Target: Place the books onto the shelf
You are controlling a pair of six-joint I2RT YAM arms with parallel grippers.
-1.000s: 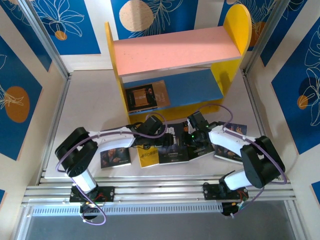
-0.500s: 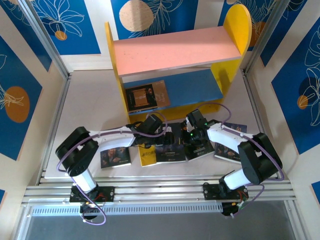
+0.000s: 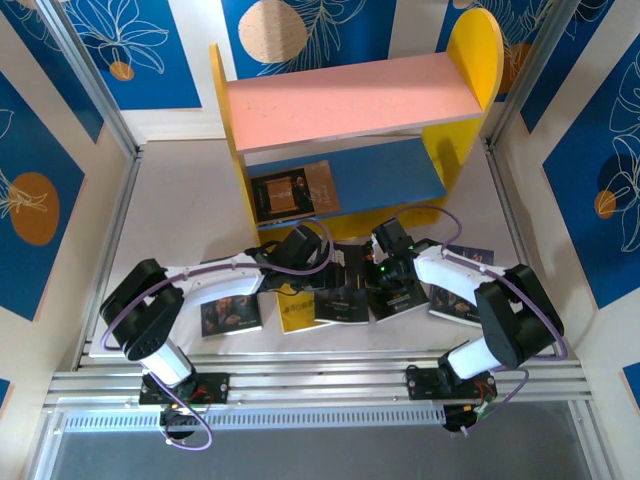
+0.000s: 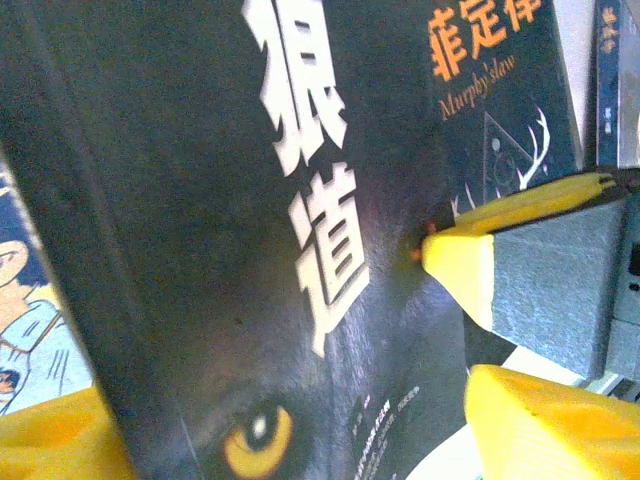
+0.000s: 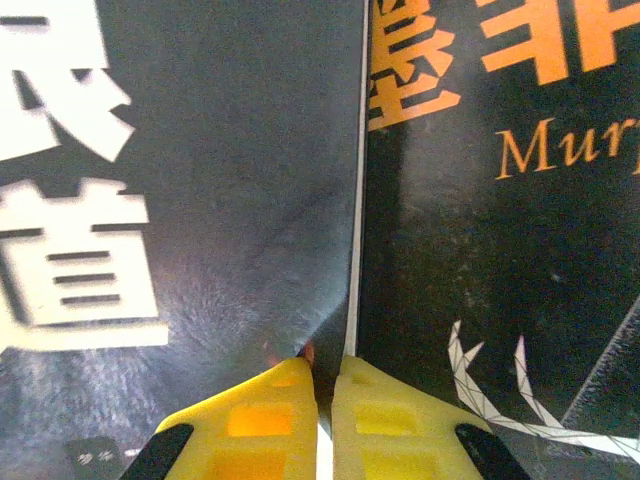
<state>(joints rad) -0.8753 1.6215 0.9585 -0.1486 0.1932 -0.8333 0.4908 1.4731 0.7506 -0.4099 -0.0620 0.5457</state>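
Top external view: the shelf (image 3: 350,100) stands at the far edge of the counter (image 3: 180,215). One book (image 3: 290,192) lies flat at the left end of the shelf's blue lower board (image 3: 390,175). More books lie in a row toward the counter's near edge: a portrait book (image 3: 230,315), the yellow book (image 3: 295,312), the wolf book (image 3: 340,303) and the antlers book (image 3: 402,300). The left jaws stand open over the wolf book. The right jaws are closed, their fingertips (image 5: 275,415) on the seam between the wolf book and the antlers book.
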